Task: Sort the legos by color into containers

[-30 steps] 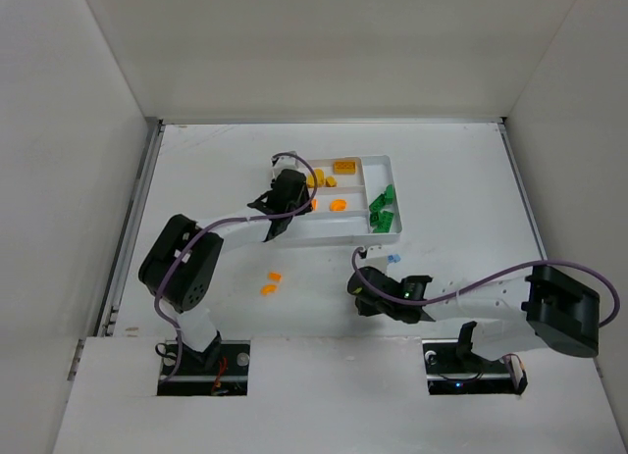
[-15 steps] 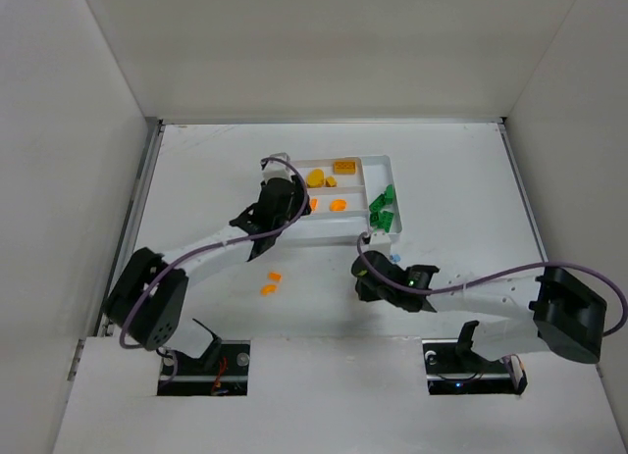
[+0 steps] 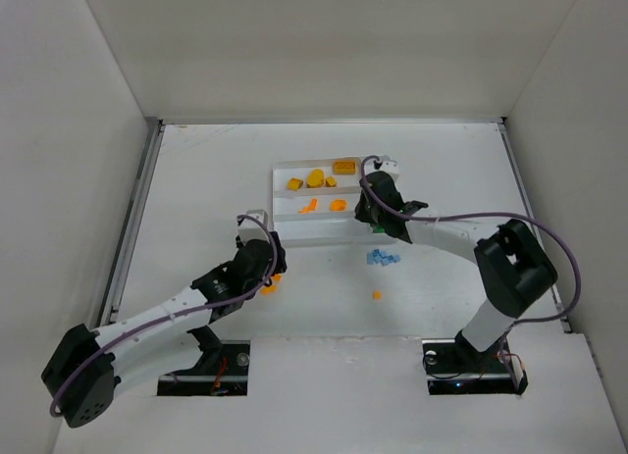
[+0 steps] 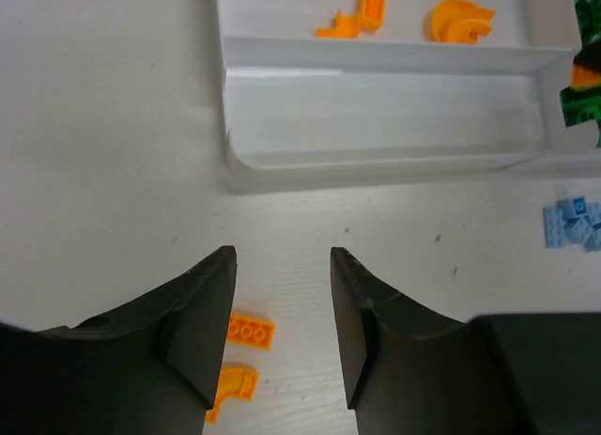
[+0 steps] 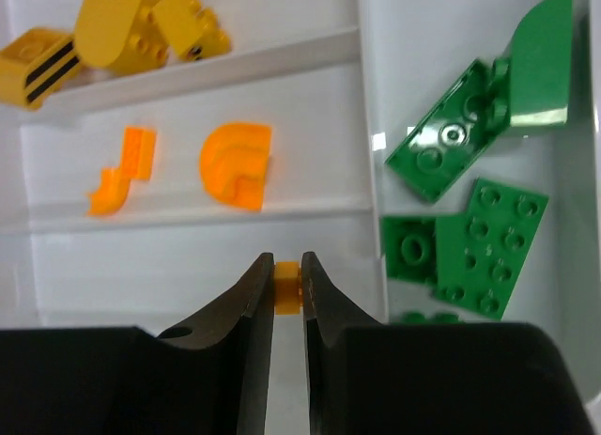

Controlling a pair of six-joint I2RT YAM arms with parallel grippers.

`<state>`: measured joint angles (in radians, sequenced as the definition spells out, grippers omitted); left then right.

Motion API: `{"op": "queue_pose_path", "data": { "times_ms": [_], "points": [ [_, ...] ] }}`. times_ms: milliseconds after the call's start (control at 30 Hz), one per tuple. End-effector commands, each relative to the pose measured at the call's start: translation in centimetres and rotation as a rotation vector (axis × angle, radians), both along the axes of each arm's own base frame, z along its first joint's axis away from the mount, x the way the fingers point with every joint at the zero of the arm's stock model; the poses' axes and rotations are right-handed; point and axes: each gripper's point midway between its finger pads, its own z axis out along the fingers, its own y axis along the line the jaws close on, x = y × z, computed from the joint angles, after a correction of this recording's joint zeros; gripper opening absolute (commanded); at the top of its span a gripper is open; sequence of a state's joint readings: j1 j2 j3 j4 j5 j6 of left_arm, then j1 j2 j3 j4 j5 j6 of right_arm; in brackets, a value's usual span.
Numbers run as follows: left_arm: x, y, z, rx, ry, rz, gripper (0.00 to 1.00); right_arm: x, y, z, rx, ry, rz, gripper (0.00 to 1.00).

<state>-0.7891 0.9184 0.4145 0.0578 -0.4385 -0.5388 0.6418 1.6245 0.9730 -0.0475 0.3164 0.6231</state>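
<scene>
The white tray (image 3: 314,228) lies at the table's middle. Its far section holds yellow bricks (image 5: 122,26), its middle section orange pieces (image 5: 235,163), and its crosswise end section green bricks (image 5: 470,191). My right gripper (image 5: 287,266) is shut on a small orange piece (image 5: 287,287) above the bare near section (image 5: 188,256); it also shows in the left wrist view. My left gripper (image 4: 282,256) is open and empty over the table in front of the tray (image 4: 385,106). An orange brick (image 4: 249,331) and a curved orange piece (image 4: 232,388) lie by its left finger.
Several light-blue pieces (image 3: 385,258) lie on the table in front of the tray's right end, also in the left wrist view (image 4: 575,224). One small orange piece (image 3: 376,295) lies nearer the arms. White walls enclose the table.
My left arm has drawn back from the tray to the loose orange pieces. My right arm has moved from the table up over the tray with an orange piece.
</scene>
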Motion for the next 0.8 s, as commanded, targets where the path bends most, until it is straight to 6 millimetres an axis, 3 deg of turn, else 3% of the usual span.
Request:
{"op": "queue_pose_path", "data": {
  "times_ms": [0, 333, 467, 567, 767],
  "points": [
    [-2.0, 2.0, -1.2, 0.062, 0.018, 0.062, 0.43, 4.1, 0.3, 2.0, 0.028, -0.081, -0.015, 0.2],
    [-4.8, 1.7, -3.8, 0.114, 0.124, 0.091, 0.44, 7.4, 1.3, 2.0, 0.009, -0.099, -0.011, 0.25],
    [-5.7, 2.2, -4.1, 0.146, 0.141, 0.127, 0.42, 7.8, 1.7, 2.4, 0.016, -0.111, -0.007, 0.4],
    [-5.9, 2.4, -4.2, 0.172, 0.14, 0.148, 0.42, 7.5, 1.4, 2.7, 0.015, -0.117, -0.012, 0.54],
    [-5.8, 1.0, -4.5, 0.178, 0.138, 0.111, 0.46, 5.4, 2.2, 4.2, 0.036, -0.143, 0.022, 0.55]
  ]
}}
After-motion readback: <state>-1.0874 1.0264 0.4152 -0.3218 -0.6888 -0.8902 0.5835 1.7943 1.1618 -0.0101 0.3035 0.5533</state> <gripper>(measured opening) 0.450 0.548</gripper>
